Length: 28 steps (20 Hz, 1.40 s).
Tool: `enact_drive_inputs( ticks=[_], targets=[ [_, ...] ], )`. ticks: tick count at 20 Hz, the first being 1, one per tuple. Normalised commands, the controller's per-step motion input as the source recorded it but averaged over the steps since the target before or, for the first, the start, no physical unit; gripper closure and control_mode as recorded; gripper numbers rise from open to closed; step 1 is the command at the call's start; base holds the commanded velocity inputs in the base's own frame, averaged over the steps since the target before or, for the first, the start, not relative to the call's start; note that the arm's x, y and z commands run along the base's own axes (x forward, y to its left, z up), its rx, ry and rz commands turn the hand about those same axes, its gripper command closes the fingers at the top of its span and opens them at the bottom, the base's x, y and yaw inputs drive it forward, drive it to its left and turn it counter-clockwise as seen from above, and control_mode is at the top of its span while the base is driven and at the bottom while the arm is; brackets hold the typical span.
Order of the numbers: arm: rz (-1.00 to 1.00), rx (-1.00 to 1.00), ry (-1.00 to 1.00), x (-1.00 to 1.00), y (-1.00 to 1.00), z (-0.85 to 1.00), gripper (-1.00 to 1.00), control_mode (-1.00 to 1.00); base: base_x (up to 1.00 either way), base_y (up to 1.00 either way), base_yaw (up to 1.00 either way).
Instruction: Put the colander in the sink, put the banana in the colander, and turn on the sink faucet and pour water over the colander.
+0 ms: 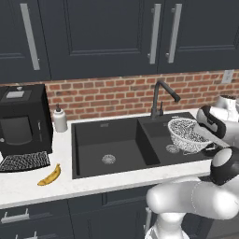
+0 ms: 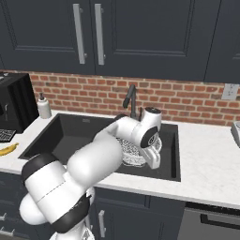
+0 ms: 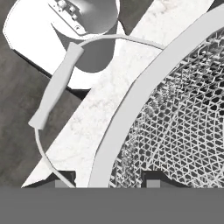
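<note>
Over the sink's [image 1: 88,140] narrower basin, jaws [image 3: 105,181] open astride the unlabelled colander's [image 1: 184,134] rim.

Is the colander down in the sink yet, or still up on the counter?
In the sink: the colander is inside the narrower basin of the sink, tilted, the pincer straddling its rim. Banana lies on the counter.

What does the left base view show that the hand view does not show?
Only the left base view shows the banana on the counter left of the sink, the sink faucet and the soap dispenser. Only the hand view shows, close up, a hand fingertip on each side of the colander's rim and its thin handle. Both show the colander.
</note>
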Motion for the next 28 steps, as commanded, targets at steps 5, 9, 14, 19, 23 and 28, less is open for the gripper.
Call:
enact_drive_inputs(
  ticks=[5,9,14,19,23,28],
  targets=[
    [0.06,0.06,0.04,0.49,-0.04,-0.3,1.0,-1.0,0.0,0.0,0.0],
    [0.11,0.1,0.1,0.52,-0.08,-0.28,1.0,-1.0,0.0,0.0,0.0],
    [0.11,0.06,0.09,0.38,-0.01,-0.29,1.0,-1.0,0.0,0.0,0.0],
    [0.13,0.04,0.03,0.4,0.0,-0.08,1.0,-1.0,0.0,0.0,0.0],
    [0.08,0.0,0.0,0.29,0.0,-0.11,1.0,-1.0,0.0,0.0,0.0],
    [0.06,0.0,0.0,0.18,0.0,-0.17,1.0,-1.0,0.0,0.0,0.0]
  ],
)
